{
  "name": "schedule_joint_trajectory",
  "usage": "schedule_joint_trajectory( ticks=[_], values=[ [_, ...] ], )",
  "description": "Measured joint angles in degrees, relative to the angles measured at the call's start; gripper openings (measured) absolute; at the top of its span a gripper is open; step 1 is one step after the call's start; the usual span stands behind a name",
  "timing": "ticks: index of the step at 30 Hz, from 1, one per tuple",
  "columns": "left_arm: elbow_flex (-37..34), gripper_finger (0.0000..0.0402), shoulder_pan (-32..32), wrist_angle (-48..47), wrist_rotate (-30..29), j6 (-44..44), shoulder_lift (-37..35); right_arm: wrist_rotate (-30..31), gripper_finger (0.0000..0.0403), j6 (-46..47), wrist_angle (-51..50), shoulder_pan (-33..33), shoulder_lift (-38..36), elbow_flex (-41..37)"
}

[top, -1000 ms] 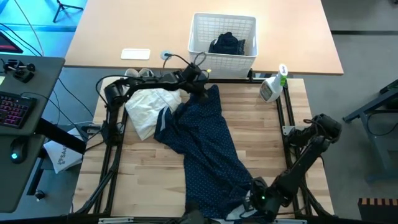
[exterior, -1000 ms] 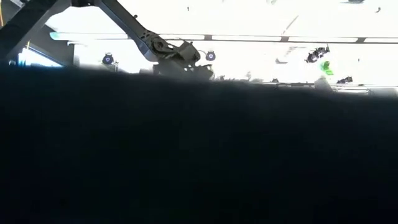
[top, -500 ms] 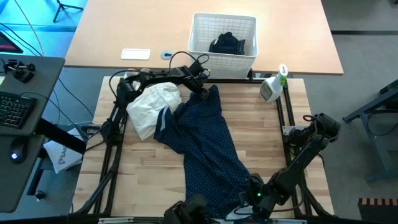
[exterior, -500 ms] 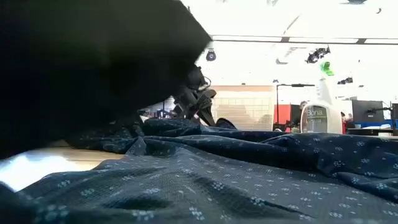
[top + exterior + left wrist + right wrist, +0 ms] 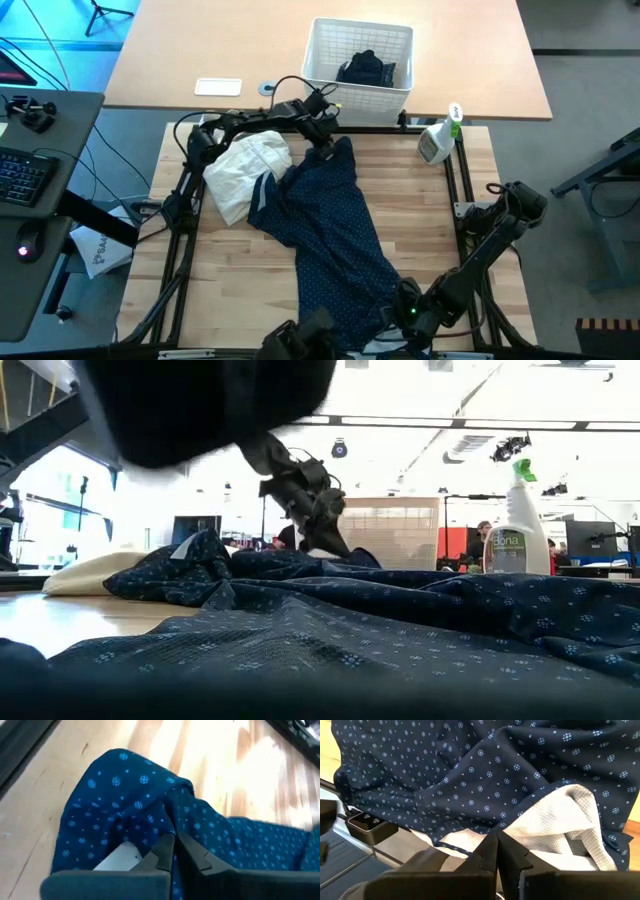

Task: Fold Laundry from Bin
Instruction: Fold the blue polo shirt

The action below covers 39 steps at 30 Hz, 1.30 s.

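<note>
The navy shirt with tiny white dots [image 5: 330, 230] lies stretched from the table's far middle to its near edge and fills the low view [image 5: 400, 620]. My left gripper [image 5: 325, 140] [image 5: 175, 842] is shut at its far end. My right gripper [image 5: 390, 312] [image 5: 496, 842] is shut at its near end, by the table's near edge. The white lattice bin [image 5: 325, 40] stands beyond the table with a plain dark piece [image 5: 365, 70] inside. No plaid shirt shows. My left gripper pinches a raised fold of the dotted shirt's far end [image 5: 172, 822] between its two fingers, slanting down from above. The cloth under it rests bunched on the table. My right gripper meets the shirt's near edge [image 5: 485, 827] at its fingertips, low over the table's near edge. White waffle cloth [image 5: 555, 830] shows under that edge. One layer or several, I cannot tell.
A cream-white cloth [image 5: 240, 170] [image 5: 90, 575] lies on the table's far left, partly under the shirt. A spray bottle [image 5: 438, 140] [image 5: 515, 530] stands at the far right corner. Bare wood shows on the right and near left. A dark shape [image 5: 200, 400] hangs close before the low camera.
The dark cloth that covered the low camera has come away from it, so the table shows again. My right gripper has shifted a little toward the table's left along the near edge. My left arm's elbow has swung toward the far edge while its gripper stayed at the shirt's far end.
</note>
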Motion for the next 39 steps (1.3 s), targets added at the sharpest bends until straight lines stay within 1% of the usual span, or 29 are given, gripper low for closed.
schedule_joint_trajectory(
  ticks=[1,3,6,9,12,14,17,18,22,24,26,27,29,30,32,34,37,39],
  values=[
    [0.1,0.0002,-0.3,-1.2,-0.4,1.1,-0.6,0.0,0.0,0.1,0.0,0.2,0.0,0.0],
    [0.2,0.0001,-0.8,-4.1,-4.0,4.5,-3.0,-0.2,0.0,0.8,-0.1,0.4,0.0,0.0],
    [0.5,0.0001,-2.0,-10.3,-13.2,9.3,-6.6,-0.3,0.0,0.9,-0.4,0.4,0.0,0.0],
    [0.5,0.0001,-2.8,-15.5,-22.8,12.9,-7.7,-0.2,0.0,0.9,-0.9,0.3,0.0,0.0],
    [0.3,0.0,-1.6,-15.4,-28.1,13.2,-6.8,-0.2,0.0,0.9,-1.8,-0.1,0.0,0.0],
    [0.3,0.0,-0.3,-13.0,-28.6,12.7,-5.7,-0.2,0.0,0.9,-2.3,-0.3,0.0,0.0],
    [0.2,0.0,1.0,-10.3,-26.9,12.6,-4.9,0.0,0.0,1.2,-2.2,-1.1,-0.5,0.2],
    [0.2,0.0,1.2,-9.2,-26.2,12.6,-4.9,0.9,0.0,1.1,-2.7,-1.7,-0.7,0.7],
    [0.3,0.0,1.4,-6.2,-23.1,13.1,-5.1,7.8,0.0,-1.8,-1.8,-5.5,-1.3,1.4],
    [0.3,0.0,1.4,-5.2,-23.2,14.7,-5.0,9.6,0.0,-3.9,-1.3,-7.9,-1.3,0.3],
    [0.3,0.0,1.2,-3.4,-24.7,15.6,-4.8,10.4,0.0,-5.0,-0.1,-10.3,-0.9,-2.4],
    [0.3,0.0,1.2,-2.9,-25.4,15.7,-4.7,9.5,0.0,-5.6,1.5,-11.4,-0.6,-4.3],
    [0.3,0.0,1.1,-0.6,-27.5,16.3,-3.9,4.8,0.0,-6.9,6.3,-13.0,-0.2,-8.8],
    [0.3,0.0,1.2,0.6,-28.5,16.7,-3.6,1.8,0.0,-7.2,8.9,-13.3,-0.1,-10.7],
    [0.2,0.0,1.5,1.1,-29.7,17.8,-3.0,-2.3,0.0,-6.4,11.7,-12.7,-0.1,-13.5],
    [0.2,0.0,1.7,2.8,-31.0,17.8,-2.8,-3.2,0.0,-3.5,10.8,-11.5,-0.2,-14.9],
    [0.3,0.0003,1.6,3.1,-31.8,18.5,-2.9,-3.9,0.0,1.4,6.0,-9.9,-0.6,-15.2],
    [0.8,0.0013,1.6,2.2,-31.9,20.0,-3.3,-4.3,0.0,1.4,4.0,-9.3,-1.0,-15.2]
  ],
)
